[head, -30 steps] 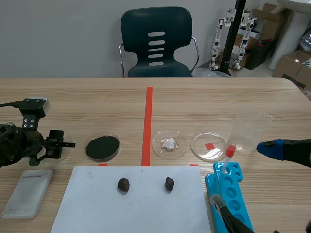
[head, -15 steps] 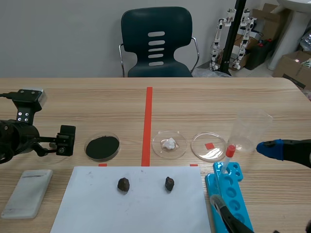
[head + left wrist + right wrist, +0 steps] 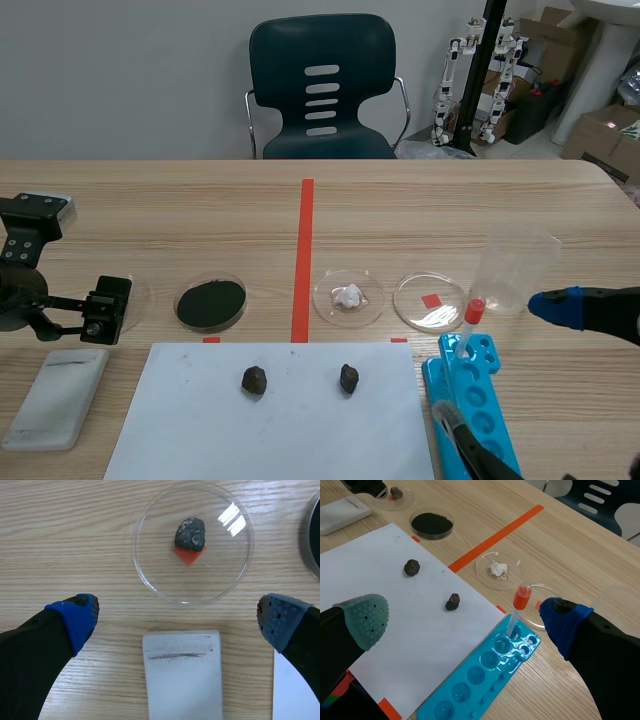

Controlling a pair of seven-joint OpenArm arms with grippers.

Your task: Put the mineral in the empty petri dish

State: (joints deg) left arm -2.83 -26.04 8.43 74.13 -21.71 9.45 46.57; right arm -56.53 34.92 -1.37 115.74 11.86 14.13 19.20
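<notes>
The mineral (image 3: pixel 190 533) sits in a petri dish (image 3: pixel 150 575) ahead of the wide-open left tool (image 3: pixel 176 617).

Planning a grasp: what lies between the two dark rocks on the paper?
Only bare white paper separates left rock and right rock, per scene view.

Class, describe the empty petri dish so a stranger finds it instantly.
Find the orange-red tape line on the table. Right of it lie two dishes; the empty petri dish is the farther. The nearer dish holds a white lump.
</notes>
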